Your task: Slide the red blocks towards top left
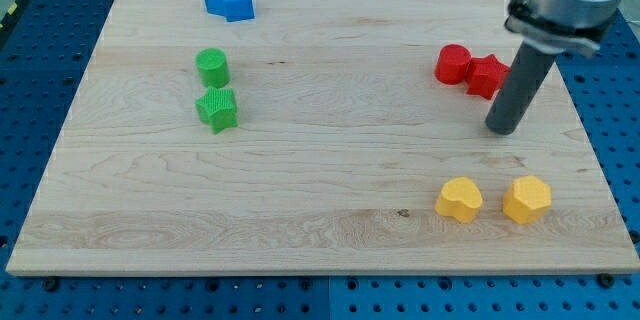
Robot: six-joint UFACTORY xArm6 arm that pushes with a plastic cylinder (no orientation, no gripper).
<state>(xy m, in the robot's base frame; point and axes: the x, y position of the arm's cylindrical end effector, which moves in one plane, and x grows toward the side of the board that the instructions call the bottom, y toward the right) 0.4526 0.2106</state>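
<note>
red cylinder (452, 64), red star (487, 75) | green pair (212, 64) | blue pair (228, 0) | yellow pair (459, 200) | pale wood-grain board (320, 170)

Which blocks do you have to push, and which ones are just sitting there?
For the job: red round block, red star block, my tip just below-right of them.

Just sitting: two blue blocks, green round block, green star block, two yellow blocks.

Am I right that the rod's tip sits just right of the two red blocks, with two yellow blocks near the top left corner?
Not quite. In the camera view, my tip is just right of the red cylinder and red star, but the yellow blocks lie near the bottom right.
</note>
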